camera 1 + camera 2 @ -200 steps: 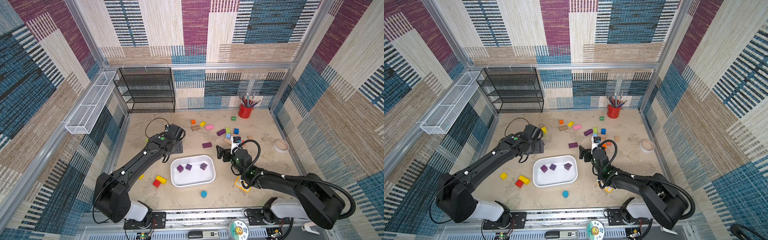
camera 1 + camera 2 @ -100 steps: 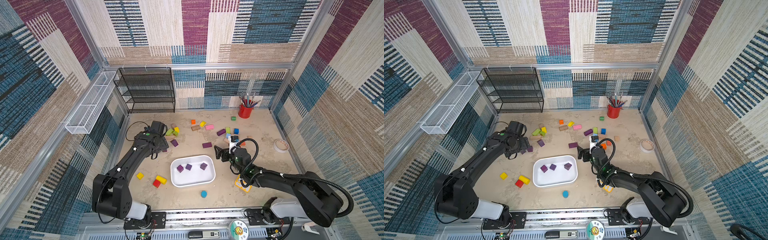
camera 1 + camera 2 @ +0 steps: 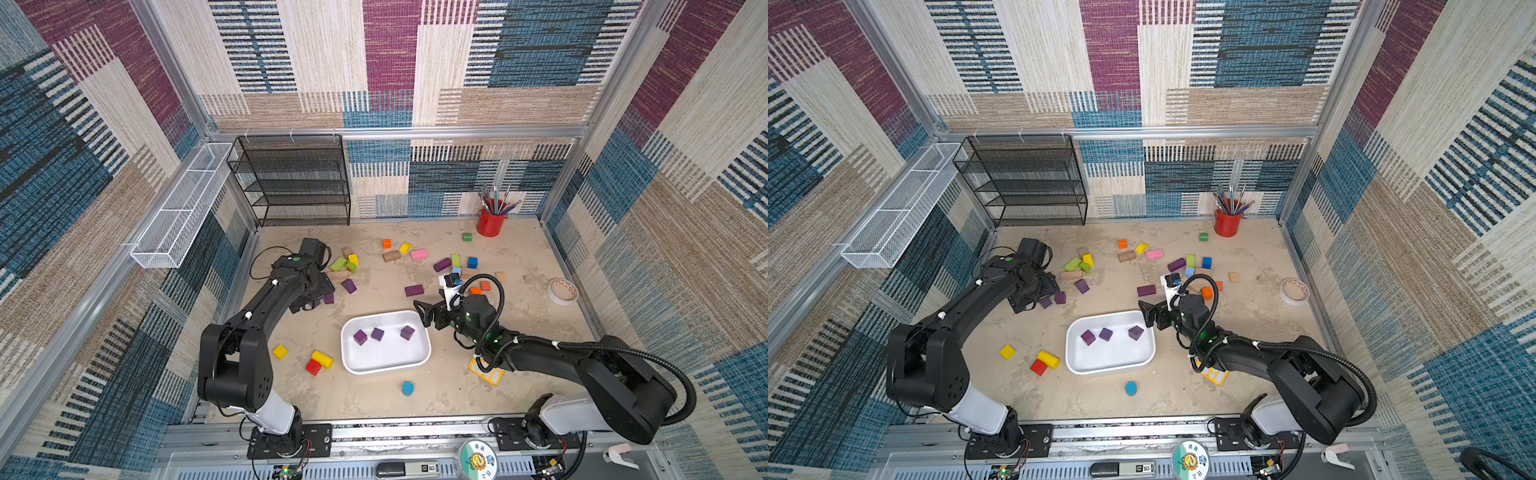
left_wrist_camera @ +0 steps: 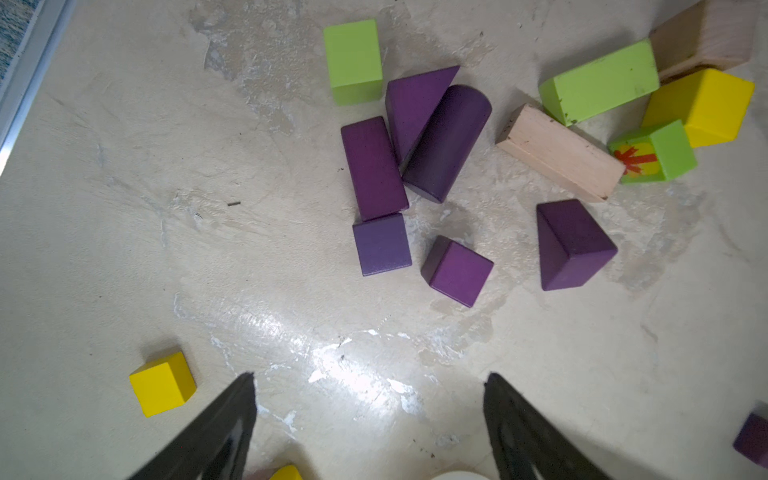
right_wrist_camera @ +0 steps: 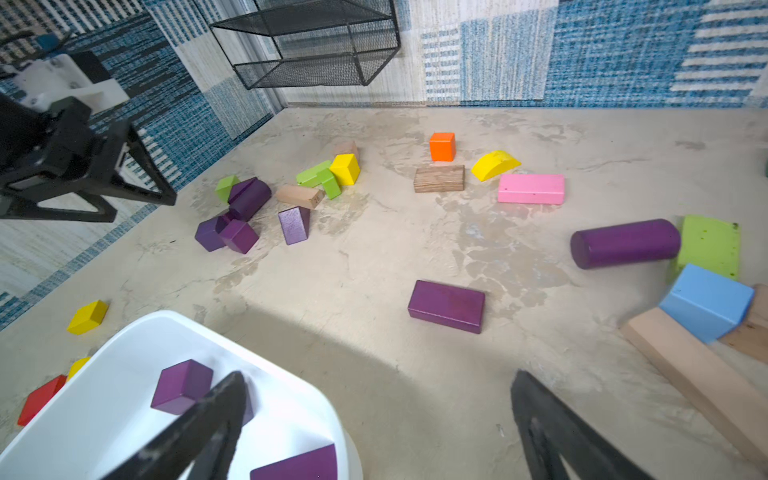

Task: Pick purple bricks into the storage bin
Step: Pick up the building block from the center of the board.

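The white storage bin (image 3: 386,359) (image 3: 1113,358) (image 5: 104,399) sits mid-table and holds three purple bricks (image 3: 377,333) (image 3: 1105,333). My left gripper (image 3: 308,302) (image 4: 370,376) hangs open over bare floor beside a cluster of several purple bricks (image 4: 374,166): a bar, a wedge, a cylinder and cubes (image 4: 457,270). The arm hides most of that cluster in both top views. My right gripper (image 3: 422,313) (image 5: 378,374) is open and empty at the bin's far right corner, one finger over the rim. A purple bar (image 3: 414,290) (image 5: 446,305) and a purple cylinder (image 3: 442,264) (image 5: 623,243) lie beyond it.
A black mesh rack (image 3: 291,183) and a white wire basket (image 3: 183,208) stand at the back left. A red pencil cup (image 3: 490,222) and a tape roll (image 3: 562,291) are on the right. Coloured blocks are scattered about, including a pink one (image 3: 419,254) and a yellow cube (image 3: 280,351).
My left arm has swung left, away from the bin, uncovering green, yellow and purple blocks behind it. The right gripper has moved left to the bin's rim and stays open.
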### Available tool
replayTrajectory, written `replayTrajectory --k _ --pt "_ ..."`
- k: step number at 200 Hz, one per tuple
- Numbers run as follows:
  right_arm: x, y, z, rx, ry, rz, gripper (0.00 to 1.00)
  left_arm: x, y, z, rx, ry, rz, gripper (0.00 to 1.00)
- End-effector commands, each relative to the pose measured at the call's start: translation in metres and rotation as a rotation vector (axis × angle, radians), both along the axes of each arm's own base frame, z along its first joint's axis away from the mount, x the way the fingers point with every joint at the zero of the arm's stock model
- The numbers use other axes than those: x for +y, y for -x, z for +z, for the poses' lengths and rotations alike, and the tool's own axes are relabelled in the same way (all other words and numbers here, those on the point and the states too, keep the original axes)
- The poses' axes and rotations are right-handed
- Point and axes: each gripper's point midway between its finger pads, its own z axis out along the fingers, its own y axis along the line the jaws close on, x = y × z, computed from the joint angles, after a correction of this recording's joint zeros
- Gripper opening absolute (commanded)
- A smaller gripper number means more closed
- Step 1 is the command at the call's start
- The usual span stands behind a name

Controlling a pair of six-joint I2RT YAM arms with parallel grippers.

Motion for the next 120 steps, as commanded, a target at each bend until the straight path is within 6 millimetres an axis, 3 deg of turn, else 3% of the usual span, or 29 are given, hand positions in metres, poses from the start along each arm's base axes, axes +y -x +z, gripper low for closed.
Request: replayTrajectory --k 1,67,120 --pt "0.009 0.004 0.016 -0.06 -0.026 0.048 1.0 0.0 -0.001 -0.005 0.021 0.023 0.043 0.85" --pt "0.035 0.026 0.025 -0.141 0.003 0.172 1.0 0.004 -0.017 -0.036 0.106 0.1 0.089 0.72" --pt "0.056 0.046 0.027 -0.186 0.02 0.28 1.0 0.007 -0.027 -0.054 0.134 0.136 0.091 0.71"
